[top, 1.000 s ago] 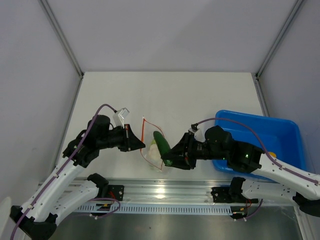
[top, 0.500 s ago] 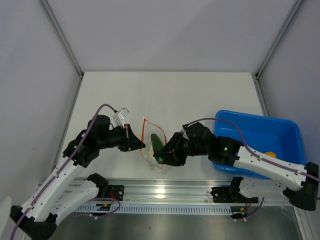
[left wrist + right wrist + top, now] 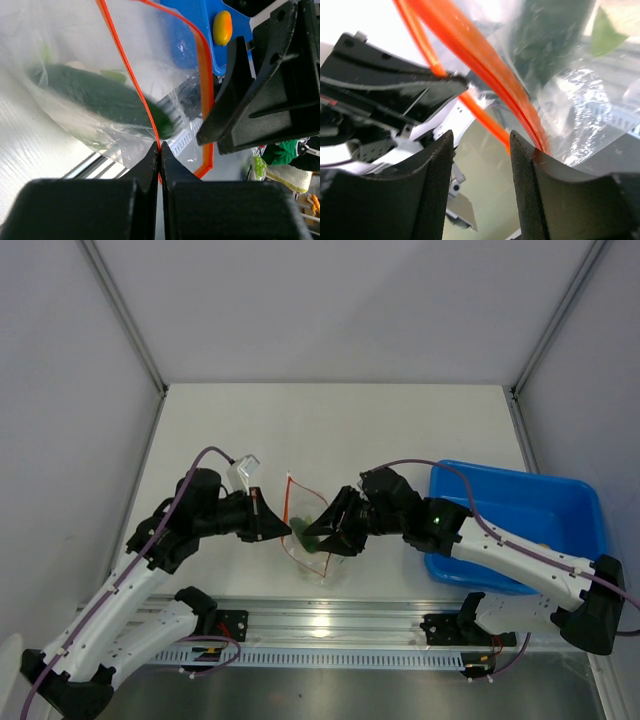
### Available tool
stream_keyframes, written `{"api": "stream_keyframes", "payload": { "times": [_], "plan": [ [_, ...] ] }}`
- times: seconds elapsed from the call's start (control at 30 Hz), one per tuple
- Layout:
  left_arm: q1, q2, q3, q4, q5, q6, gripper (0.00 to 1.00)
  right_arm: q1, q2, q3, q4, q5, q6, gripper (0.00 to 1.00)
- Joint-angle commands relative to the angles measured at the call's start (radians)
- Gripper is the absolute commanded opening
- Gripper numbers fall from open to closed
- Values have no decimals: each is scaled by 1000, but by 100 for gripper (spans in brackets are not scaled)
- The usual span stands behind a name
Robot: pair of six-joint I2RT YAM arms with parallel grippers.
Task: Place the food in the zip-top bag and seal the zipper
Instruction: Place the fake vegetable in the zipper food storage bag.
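Observation:
The zip-top bag (image 3: 300,552) hangs open between the arms. My left gripper (image 3: 283,529) is shut on its near rim, pinching the orange zipper (image 3: 131,85) between its tips (image 3: 159,148). The dark green cucumber (image 3: 97,94) lies inside the bag beside the pale leafy lump (image 3: 149,72). My right gripper (image 3: 322,537) is at the bag's mouth and stands open (image 3: 480,156), holding nothing. The zipper (image 3: 470,55) crosses just beyond its fingertips, and the cucumber (image 3: 550,35) is behind the plastic. The yellow-orange fruit (image 3: 222,27) lies in the blue tray.
The blue tray (image 3: 545,502) stands at the right, under my right forearm. A metal rail (image 3: 330,625) runs along the near table edge. White walls with grey posts close the table in on three sides.
My right gripper carried the cucumber left into the bag's mouth and opened its jaws; the cucumber now rests inside the bag. The left gripper stayed shut on the rim.

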Motion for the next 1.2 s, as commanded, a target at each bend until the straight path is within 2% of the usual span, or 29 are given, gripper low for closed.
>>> {"api": "stream_keyframes", "payload": {
  "times": [0.0,0.2,0.27,0.47,0.53,0.6,0.63,0.7,0.77,0.93,0.97,1.17],
  "plan": [
    [-8,15,50,21,25,-1,1,-18,20,51,-20,35,-65,52],
    [-8,39,68,4,19,2,1,-12,3,-8,38,87,-88,57],
    [-10,39,70,3,19,1,1,-11,6,-27,73,74,-88,66],
    [-11,16,52,3,-2,-8,1,19,37,59,12,66,-208,74],
    [-11,16,55,4,-4,-8,1,52,29,120,-38,121,-244,80],
    [-11,24,55,3,-4,-7,1,78,11,155,-72,193,-296,83],
    [-11,27,62,0,-4,-4,1,113,3,181,-101,221,-305,94],
    [-10,42,70,-8,-8,6,1,155,-21,189,-114,268,-324,95],
    [-11,52,81,-16,-14,12,1,233,-67,185,-132,386,-327,99],
    [-13,84,88,-11,-24,13,1,334,-150,200,-280,567,-368,99],
    [-14,87,87,-6,-27,10,0,363,-159,208,-314,645,-370,99],
    [-14,93,78,12,-47,6,1,401,-225,269,-515,854,-393,99]
  ]
}}
